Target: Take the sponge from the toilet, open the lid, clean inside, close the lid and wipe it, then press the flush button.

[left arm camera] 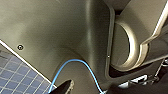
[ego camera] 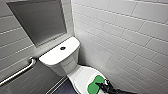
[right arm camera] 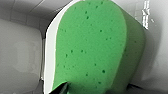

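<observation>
Green sponge (ego camera: 93, 87) lies on the shut lid (ego camera: 80, 77), with the right gripper (ego camera: 101, 85) at its narrow middle; whether it grips, I cannot tell. This looks like the pick-up step, which calls for a firm hold, then a lift. Beyond stands the toilet (ego camera: 60, 55) tank.

White tiled walls (ego camera: 120, 37), metal grab bar (ego camera: 20, 72)

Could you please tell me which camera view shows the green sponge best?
The head view: the sponge lies on the lid, its pinched outline visible. The right wrist view gives a cropped close-up of its pored face. The left wrist camera faces robot housing and floor tiles.
</observation>
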Controlling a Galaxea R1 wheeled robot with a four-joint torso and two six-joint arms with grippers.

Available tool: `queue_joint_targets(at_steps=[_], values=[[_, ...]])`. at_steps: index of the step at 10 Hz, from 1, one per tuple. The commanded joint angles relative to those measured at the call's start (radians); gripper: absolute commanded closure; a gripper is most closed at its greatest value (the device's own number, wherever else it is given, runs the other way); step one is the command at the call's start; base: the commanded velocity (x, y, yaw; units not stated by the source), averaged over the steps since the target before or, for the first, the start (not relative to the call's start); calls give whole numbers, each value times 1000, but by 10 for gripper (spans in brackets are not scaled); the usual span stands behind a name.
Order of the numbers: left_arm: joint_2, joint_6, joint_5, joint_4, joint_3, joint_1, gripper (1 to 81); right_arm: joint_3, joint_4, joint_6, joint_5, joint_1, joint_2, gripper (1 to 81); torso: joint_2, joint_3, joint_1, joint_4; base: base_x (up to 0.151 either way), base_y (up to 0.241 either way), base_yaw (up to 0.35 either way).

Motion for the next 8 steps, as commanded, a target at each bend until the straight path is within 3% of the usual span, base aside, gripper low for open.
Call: queue_joint_targets(at_steps=[1,6,7,8], values=[[0,3,107,-1,9,24,10,9,-62,3,-41,2,-12,10,0,0,0,0,0,0,0],[3,3,119,-1,9,28,10,-57,-71,3,2,-34,-19,10,-1,0,0,0,0,0,0],[5,5,119,0,9,28,10,-46,-70,3,19,-31,-31,811,-1,1,0,0,0,0,0],[8,6,119,5,9,28,10,-18,-70,3,24,-19,-60,811,-1,1,0,0,0,0,0]])
